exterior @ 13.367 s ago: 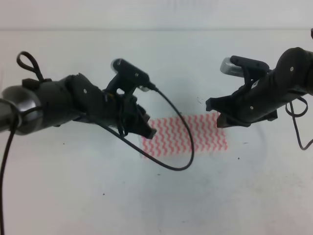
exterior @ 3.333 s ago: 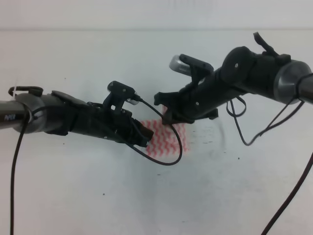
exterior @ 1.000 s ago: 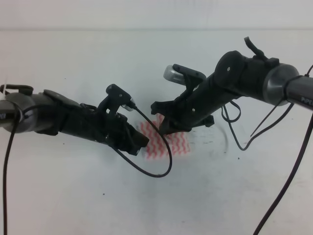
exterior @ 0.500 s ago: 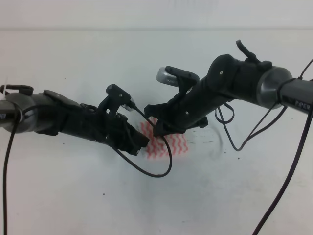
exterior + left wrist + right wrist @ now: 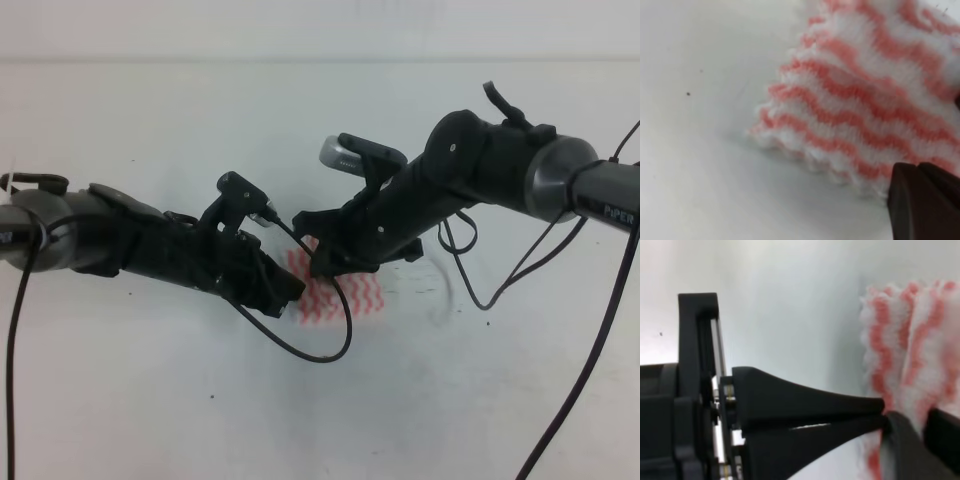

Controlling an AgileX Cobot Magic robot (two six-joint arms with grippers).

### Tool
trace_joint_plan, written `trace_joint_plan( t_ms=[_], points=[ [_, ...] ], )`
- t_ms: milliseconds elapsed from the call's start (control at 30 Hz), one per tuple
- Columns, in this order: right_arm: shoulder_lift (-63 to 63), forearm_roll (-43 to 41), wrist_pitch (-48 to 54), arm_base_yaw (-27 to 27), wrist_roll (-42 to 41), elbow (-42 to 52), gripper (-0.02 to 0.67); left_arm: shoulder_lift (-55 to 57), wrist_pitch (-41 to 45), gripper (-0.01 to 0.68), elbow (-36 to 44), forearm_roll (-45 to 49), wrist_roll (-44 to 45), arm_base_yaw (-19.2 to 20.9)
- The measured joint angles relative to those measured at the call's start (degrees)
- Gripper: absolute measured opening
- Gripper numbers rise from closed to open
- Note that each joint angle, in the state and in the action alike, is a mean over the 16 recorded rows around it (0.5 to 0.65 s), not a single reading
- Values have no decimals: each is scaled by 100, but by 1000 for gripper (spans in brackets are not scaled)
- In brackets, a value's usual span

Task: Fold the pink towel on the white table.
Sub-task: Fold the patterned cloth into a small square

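Towel status: pink towel (image 5: pixel 345 295) is lying folded mid white table (image 5: pixel 150 400). Right gripper (image 5: pixel 318 262) is pinching its layered edge, jaws nearly closed. Left gripper (image 5: pixel 292 290) is touching its left edge; opening unclear.

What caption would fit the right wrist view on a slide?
Right end effector shut on the edge of the pink towel, above the white table.

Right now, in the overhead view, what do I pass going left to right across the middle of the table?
Left arm → left gripper → pink towel → right arm, all over the white table. The right gripper overlaps the towel, so I leave it out.
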Motion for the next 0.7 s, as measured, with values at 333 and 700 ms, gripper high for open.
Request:
trace_joint_plan(
  t_ms=[333, 700],
  points=[
    [28, 22, -24, -3, -4, 1, 22, -102, -52, 0, 0, -13, 7, 1],
    [28, -195, 176, -20, -9, 3, 13, -534, -638, 0, -7, -7, 44, 5]
  ],
)
